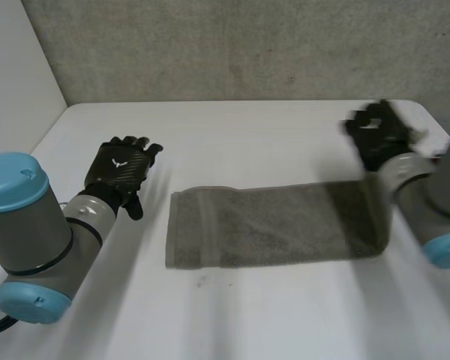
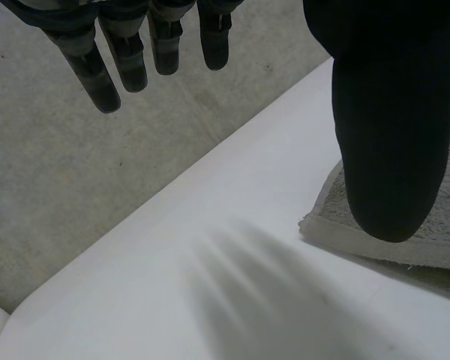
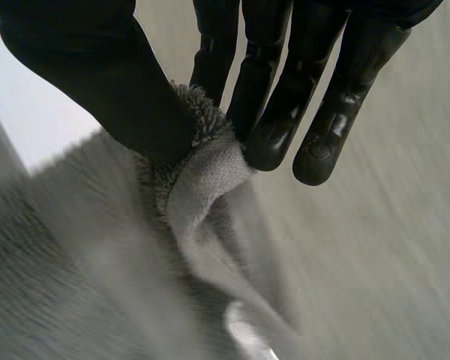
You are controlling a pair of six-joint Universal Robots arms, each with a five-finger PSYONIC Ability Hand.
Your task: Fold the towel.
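Note:
A grey towel (image 1: 270, 225) lies as a long strip across the middle of the white table (image 1: 232, 315). Its right end rises off the table toward my right hand (image 1: 376, 135). In the right wrist view the thumb and fingers (image 3: 274, 112) pinch a bunched corner of the towel (image 3: 206, 169), which hangs down from the grip. My left hand (image 1: 120, 169) hovers open to the left of the towel's left end, apart from it. The left wrist view has straight fingers (image 2: 135, 52) and the thumb above the towel's corner (image 2: 337, 221).
A grey wall (image 1: 247, 45) runs behind the table's far edge. A white side panel (image 1: 15, 75) stands at the far left. Bare table lies in front of the towel and to its left.

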